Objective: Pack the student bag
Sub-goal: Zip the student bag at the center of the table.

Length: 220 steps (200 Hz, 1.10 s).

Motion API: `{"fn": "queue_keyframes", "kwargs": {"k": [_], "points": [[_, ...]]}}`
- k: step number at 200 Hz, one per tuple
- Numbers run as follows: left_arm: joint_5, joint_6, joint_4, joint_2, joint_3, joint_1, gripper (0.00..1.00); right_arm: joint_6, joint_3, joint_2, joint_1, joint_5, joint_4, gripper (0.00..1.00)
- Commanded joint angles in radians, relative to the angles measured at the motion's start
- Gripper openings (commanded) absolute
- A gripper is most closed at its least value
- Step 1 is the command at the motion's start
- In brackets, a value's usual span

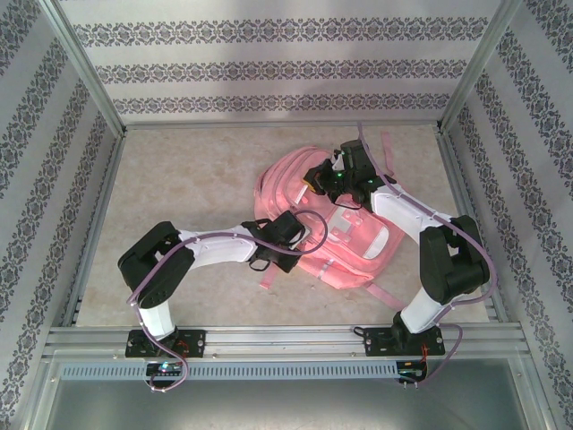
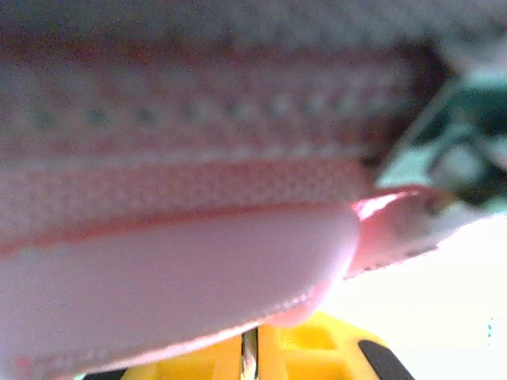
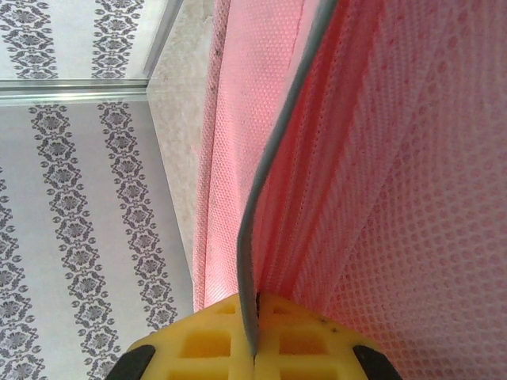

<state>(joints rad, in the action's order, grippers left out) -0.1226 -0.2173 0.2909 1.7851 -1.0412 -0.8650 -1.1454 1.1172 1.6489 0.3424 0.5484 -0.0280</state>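
The student bag (image 1: 354, 242), a large pink backpack with pale patches, lies flat in the middle of the table. My left gripper (image 1: 269, 255) is at its near left edge. In the left wrist view the yellow fingers (image 2: 317, 348) stand almost together with a thin sliver between them, and a padded pink fold of the bag (image 2: 198, 269) hangs over their tips. My right gripper (image 1: 320, 182) is on the bag's far top edge. Its fingers (image 3: 206, 340) are shut on the grey trim (image 3: 261, 190) of the pink mesh fabric (image 3: 396, 198).
A pink strap (image 1: 385, 296) trails from the bag toward the near right. Aluminium rails (image 1: 269, 340) run along the table's edges, with patterned walls behind and at both sides. The bare marbled tabletop (image 1: 179, 179) stretches away left of the bag.
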Motion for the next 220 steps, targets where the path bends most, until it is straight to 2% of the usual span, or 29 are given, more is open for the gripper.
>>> {"fn": "queue_keyframes", "kwargs": {"k": [1, 107, 125, 146, 177, 193, 210, 220], "points": [[0.067, -0.019, 0.070, -0.009, 0.035, 0.003, 0.11, 0.024, 0.029, -0.012, -0.009, 0.031, -0.022, 0.00], [0.049, -0.025, 0.047, -0.036, 0.077, 0.003, 0.18, 0.027, 0.029, -0.008, -0.008, 0.036, -0.020, 0.00], [0.044, -0.022, 0.058, -0.009, 0.056, 0.003, 0.15, 0.027, 0.029, -0.005, -0.005, 0.036, -0.017, 0.00], [0.060, -0.020, 0.066, -0.007, 0.041, 0.003, 0.00, 0.041, 0.030, -0.005, -0.005, 0.037, -0.026, 0.00], [0.134, -0.060, 0.049, -0.111, 0.083, 0.016, 0.00, 0.163, 0.042, -0.061, -0.006, -0.078, -0.160, 0.00], [0.131, -0.081, 0.035, -0.156, 0.117, 0.030, 0.00, 0.220, 0.057, -0.085, -0.012, -0.135, -0.230, 0.08], [0.117, -0.083, 0.034, -0.163, 0.123, 0.034, 0.00, 0.342, 0.130, -0.088, 0.002, -0.248, -0.394, 0.34], [0.105, -0.083, 0.037, -0.154, 0.117, 0.034, 0.00, 0.431, 0.191, -0.086, 0.029, -0.353, -0.501, 0.44]]}}
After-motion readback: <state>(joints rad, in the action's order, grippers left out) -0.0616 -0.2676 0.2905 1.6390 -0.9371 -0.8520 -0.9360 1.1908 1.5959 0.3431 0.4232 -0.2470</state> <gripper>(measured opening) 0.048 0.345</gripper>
